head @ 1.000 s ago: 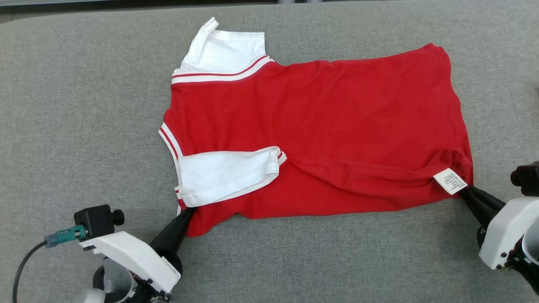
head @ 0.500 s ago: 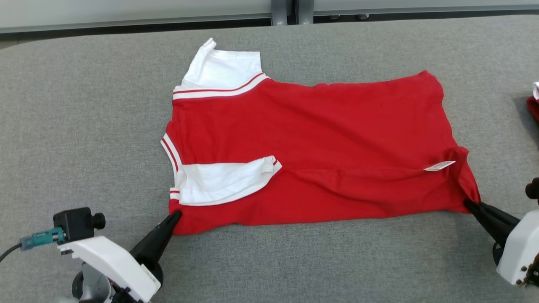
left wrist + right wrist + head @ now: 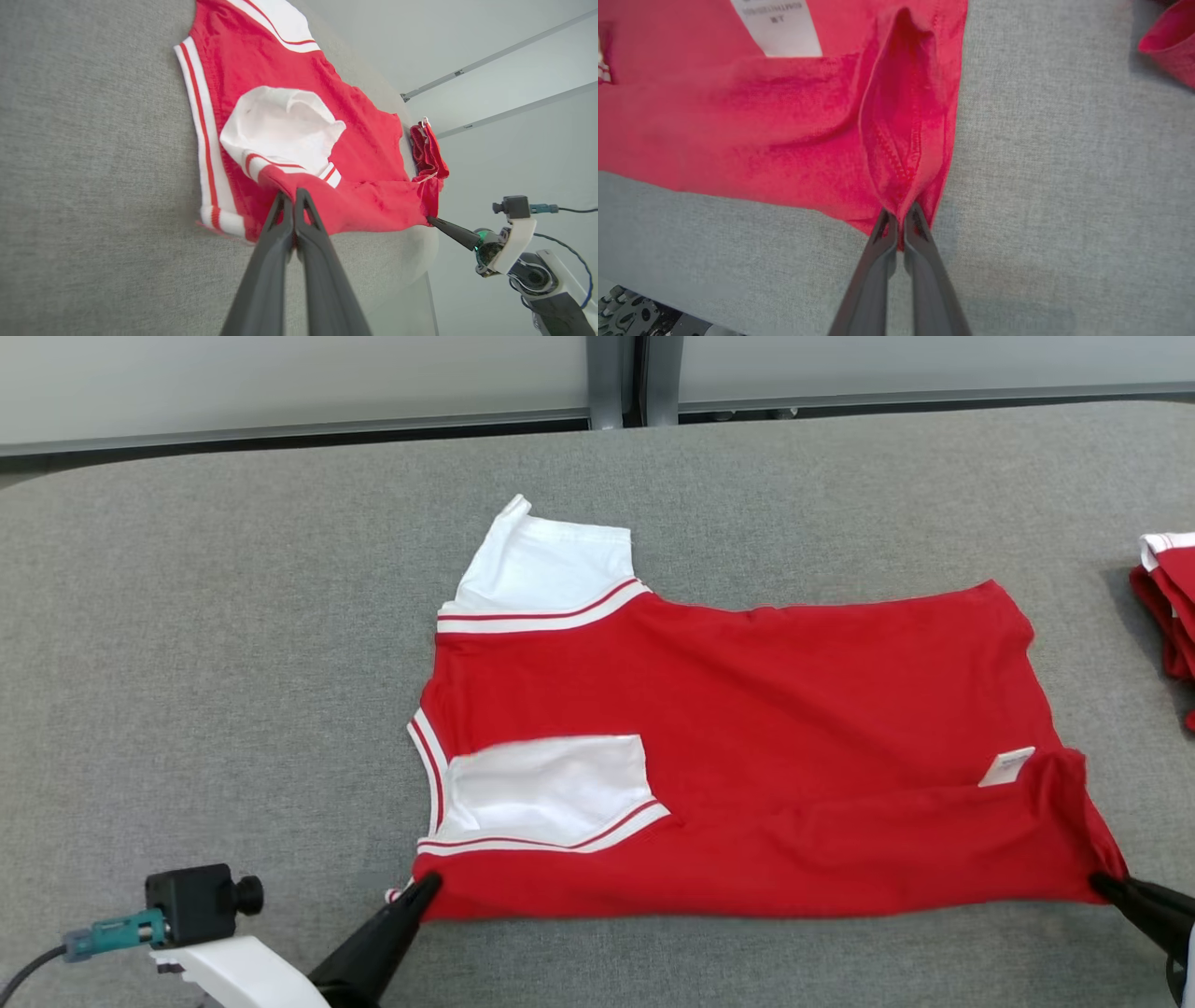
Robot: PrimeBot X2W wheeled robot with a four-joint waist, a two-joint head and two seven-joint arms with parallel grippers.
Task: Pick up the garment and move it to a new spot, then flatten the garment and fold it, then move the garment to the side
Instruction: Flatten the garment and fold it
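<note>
Grey tabletop (image 3: pixel 187 663) runs open along its near edge, where the left gripper (image 3: pixel 429 882) and right gripper (image 3: pixel 1099 881) each clamp a near corner of the red garment (image 3: pixel 794 709). Farther back on the right, well apart, lie folded red clothes (image 3: pixel 1167 607).

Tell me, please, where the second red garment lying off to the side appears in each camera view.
Head view: the second red garment sits at the right edge, mid-height.
Left wrist view: right of centre, beyond the held garment's far end.
Right wrist view: top right corner.
Shared landmark: the right gripper pinching the held garment's corner.
</note>
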